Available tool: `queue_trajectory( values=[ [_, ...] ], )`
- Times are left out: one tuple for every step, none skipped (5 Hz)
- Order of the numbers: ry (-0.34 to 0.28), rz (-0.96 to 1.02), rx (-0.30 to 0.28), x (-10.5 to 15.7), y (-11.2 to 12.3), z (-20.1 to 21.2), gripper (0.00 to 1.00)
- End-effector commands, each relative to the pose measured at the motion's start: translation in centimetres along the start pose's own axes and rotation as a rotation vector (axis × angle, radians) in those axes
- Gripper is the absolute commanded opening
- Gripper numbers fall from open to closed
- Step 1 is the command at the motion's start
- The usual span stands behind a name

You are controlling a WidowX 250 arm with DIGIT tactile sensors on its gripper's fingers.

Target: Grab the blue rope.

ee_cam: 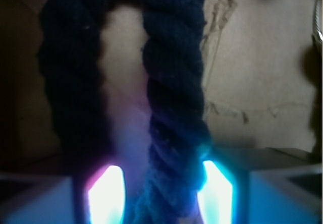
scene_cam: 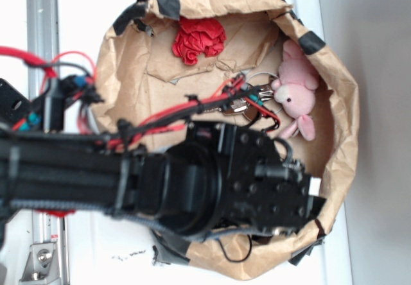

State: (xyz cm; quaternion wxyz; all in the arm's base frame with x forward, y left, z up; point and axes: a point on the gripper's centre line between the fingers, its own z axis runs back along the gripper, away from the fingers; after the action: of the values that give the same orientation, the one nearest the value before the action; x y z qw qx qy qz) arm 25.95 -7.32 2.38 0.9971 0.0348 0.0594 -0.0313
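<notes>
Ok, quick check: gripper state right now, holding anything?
Gripper: one strand of the blue rope sits between its fingers; whether they are actually clamped on it cannot be told.

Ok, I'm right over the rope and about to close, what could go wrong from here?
1. The blue rope is bent into two strands, and only the right one sits between the jaws; the left strand lies at the left fingertip, so closing may pinch or push it.
2. The rope lies on the crumpled paper liner, which could snag or lift.
3. The exterior view hides the rope behind the arm.
</notes>
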Motion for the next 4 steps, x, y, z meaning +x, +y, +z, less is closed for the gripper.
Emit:
queue_trajectory(
  values=[
    [-0.042,0.16,0.015,-1.6,2.0,5.8,0.0],
    [-0.125,0.227,-0.023,-3.0,5.2,10.4,0.0],
    [-0.194,0.294,-0.086,-4.8,8.4,13.6,0.0],
    [-0.233,0.29,-0.077,-5.4,9.2,14.4,0.0]
  ],
)
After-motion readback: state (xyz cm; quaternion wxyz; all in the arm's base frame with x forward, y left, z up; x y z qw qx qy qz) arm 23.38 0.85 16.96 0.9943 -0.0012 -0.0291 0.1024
